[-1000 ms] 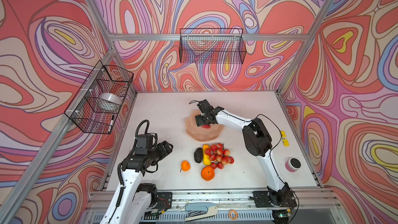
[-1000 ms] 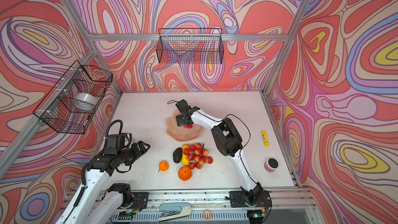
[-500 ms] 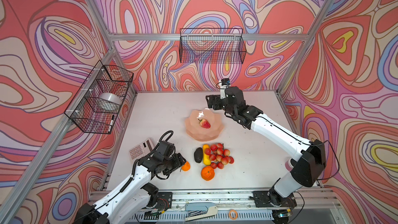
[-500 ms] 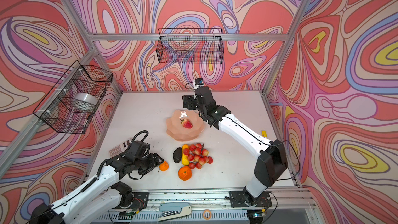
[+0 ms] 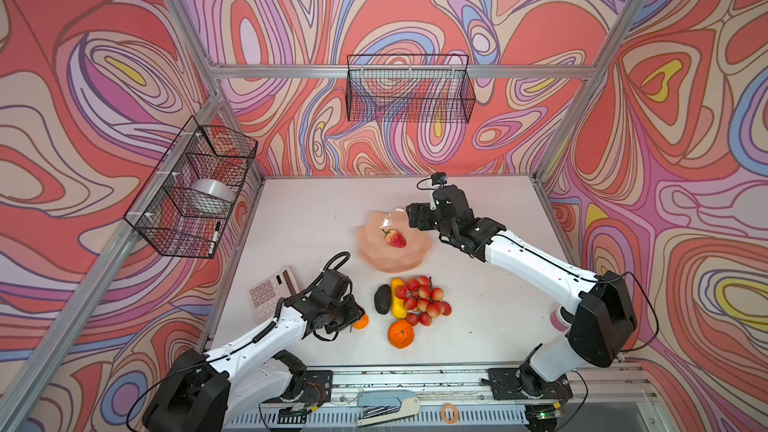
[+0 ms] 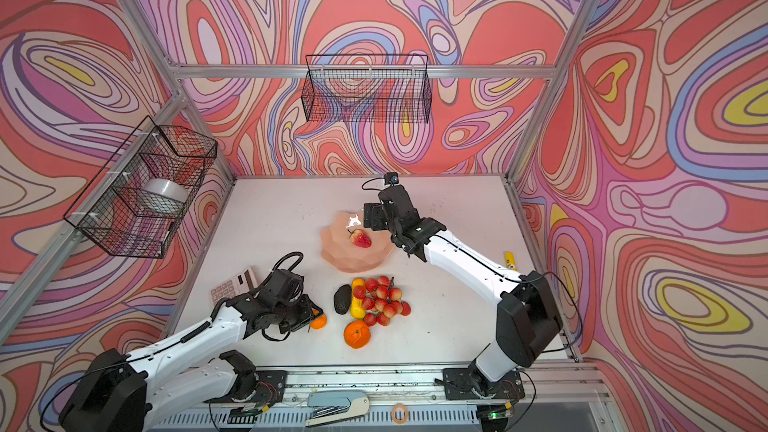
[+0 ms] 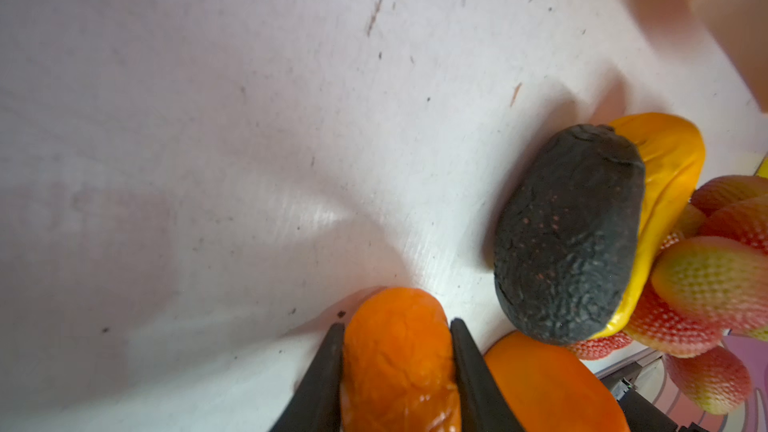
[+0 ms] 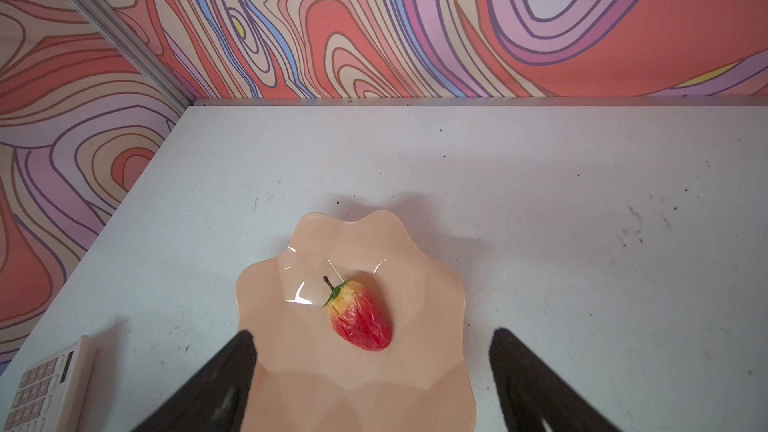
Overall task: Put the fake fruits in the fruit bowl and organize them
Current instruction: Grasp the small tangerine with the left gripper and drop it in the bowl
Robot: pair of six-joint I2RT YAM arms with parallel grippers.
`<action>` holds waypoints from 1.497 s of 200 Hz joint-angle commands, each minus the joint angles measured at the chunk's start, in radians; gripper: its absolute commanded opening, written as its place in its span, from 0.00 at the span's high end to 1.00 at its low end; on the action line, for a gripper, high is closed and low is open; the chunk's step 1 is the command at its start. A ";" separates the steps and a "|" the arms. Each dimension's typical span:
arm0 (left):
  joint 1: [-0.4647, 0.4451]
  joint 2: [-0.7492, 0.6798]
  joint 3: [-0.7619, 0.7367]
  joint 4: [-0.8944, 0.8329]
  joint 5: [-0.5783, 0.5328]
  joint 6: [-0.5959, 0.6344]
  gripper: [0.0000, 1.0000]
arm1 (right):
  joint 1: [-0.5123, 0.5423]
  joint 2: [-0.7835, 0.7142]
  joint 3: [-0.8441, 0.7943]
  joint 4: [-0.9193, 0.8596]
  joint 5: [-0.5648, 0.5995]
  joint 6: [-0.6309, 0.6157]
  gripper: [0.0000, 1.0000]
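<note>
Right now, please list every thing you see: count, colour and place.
fruit bowl: 1, peach-pink, mid-table
strawberry: 1, red, in bowl
smaller orange: 1, orange, gripped, front left
larger orange: 1, orange, nearest front
avocado: 1, dark, front of bowl
long yellow fruit: 1, yellow, beside avocado
berry bunch: 1, red, beside yellow fruit
calculator: 1, pale, left edge
back basket: 1, black, back wall
side basket: 1, black, left wall
white bowl: 1, white, in side basket
marker tube: 1, yellow, right edge
stapler: 1, pale, front rail
left gripper: 1, black, shut on smaller orange
right gripper: 1, black, open, near bowl
</note>
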 commanded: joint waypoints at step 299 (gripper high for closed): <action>-0.058 1.142 1.399 -0.512 -0.575 0.746 0.45 | -0.072 -0.523 -0.334 -0.214 0.048 0.232 0.09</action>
